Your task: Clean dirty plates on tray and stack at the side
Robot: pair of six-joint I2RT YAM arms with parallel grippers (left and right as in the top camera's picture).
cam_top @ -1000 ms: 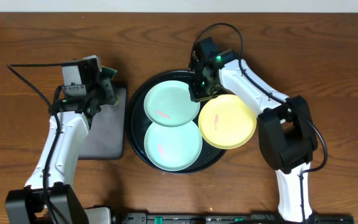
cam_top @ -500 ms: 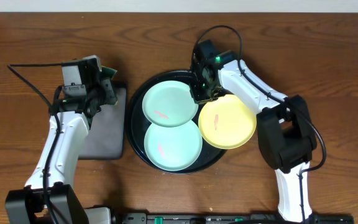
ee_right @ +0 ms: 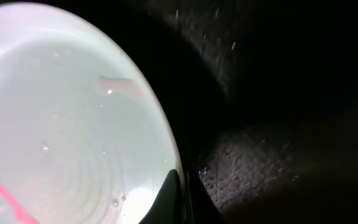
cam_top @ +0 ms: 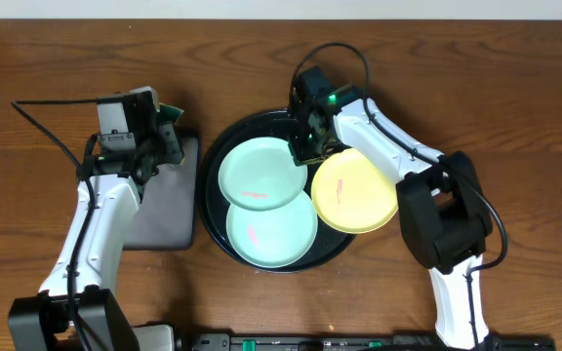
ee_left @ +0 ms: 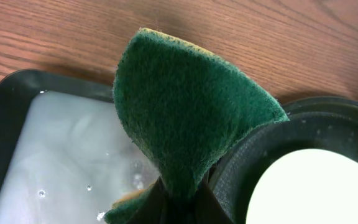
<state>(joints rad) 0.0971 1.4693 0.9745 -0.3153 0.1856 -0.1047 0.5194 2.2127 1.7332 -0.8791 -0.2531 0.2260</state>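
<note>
The round black tray (cam_top: 218, 146) holds two mint-blue plates with red smears. The upper plate (cam_top: 260, 174) overlaps the lower plate (cam_top: 272, 234). A yellow plate (cam_top: 355, 192) lies over the tray's right rim. My right gripper (cam_top: 303, 148) is shut on the upper mint plate's rim (ee_right: 166, 152), with one finger on each side of it. My left gripper (cam_top: 167, 136) is shut on a green sponge (ee_left: 188, 118) and holds it over the small rectangular tray (ee_left: 55, 155) of soapy water. The round tray's rim (ee_left: 278, 134) shows in the left wrist view.
The rectangular black tray (cam_top: 164, 210) lies left of the round tray on the wooden table (cam_top: 515, 97). Cables run along both arms toward the table's near side.
My right gripper has moved left and a little toward the front, dragging the upper mint plate with it so it overlaps the lower plate more. The left arm has not moved.
</note>
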